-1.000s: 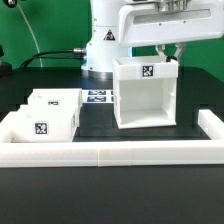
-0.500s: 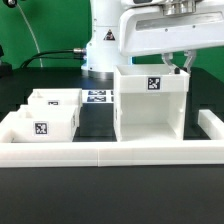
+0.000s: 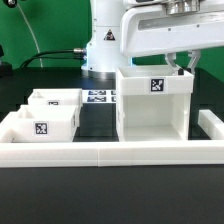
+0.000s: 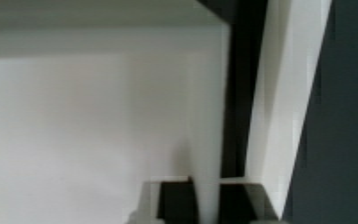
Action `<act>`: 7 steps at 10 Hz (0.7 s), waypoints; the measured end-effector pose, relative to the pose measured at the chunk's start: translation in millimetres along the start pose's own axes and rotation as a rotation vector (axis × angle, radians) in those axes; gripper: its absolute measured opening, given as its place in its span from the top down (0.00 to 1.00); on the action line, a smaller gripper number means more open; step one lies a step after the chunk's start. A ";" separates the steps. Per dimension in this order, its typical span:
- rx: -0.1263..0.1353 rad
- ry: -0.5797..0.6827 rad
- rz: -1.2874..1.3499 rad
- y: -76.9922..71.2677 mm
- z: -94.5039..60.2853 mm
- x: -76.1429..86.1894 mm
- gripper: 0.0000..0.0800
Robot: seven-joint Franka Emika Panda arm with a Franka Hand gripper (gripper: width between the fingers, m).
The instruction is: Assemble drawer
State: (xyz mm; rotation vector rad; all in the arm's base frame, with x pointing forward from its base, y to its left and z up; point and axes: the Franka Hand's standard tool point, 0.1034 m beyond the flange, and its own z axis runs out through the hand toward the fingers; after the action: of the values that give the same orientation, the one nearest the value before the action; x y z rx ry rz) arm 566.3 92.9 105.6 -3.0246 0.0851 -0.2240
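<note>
A black surface (image 3: 95, 120) is edged by a low white wall (image 3: 110, 152). The tall white drawer shell (image 3: 150, 110) is upright at the exterior view's right, its open side facing near. A near tray (image 3: 40, 122) and a far tray (image 3: 58, 100) sit well apart from it at the left. The pincer (image 3: 181, 66) pinches the shell's top far-right edge. The wrist view shows that thin wall between its fingers (image 4: 171, 203).

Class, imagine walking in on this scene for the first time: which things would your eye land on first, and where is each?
The tall white shell dominates, standing on the black mat toward the exterior view's right, a square tag on its front. The arm's fingers grip its thin wall at the top. Two small white trays sit at the exterior view's left.
</note>
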 end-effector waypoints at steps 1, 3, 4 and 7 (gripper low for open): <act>0.001 0.003 0.031 -0.6 -0.3 0.7 0.95; 0.008 0.015 0.174 -2.4 -0.9 3.0 0.95; 0.008 0.018 0.303 -4.3 1.6 3.3 0.95; 0.006 0.019 0.549 -6.8 -2.7 12.6 0.95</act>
State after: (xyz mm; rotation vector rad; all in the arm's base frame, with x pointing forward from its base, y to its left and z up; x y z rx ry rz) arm 578.7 98.5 110.9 -2.8503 0.8917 -0.1970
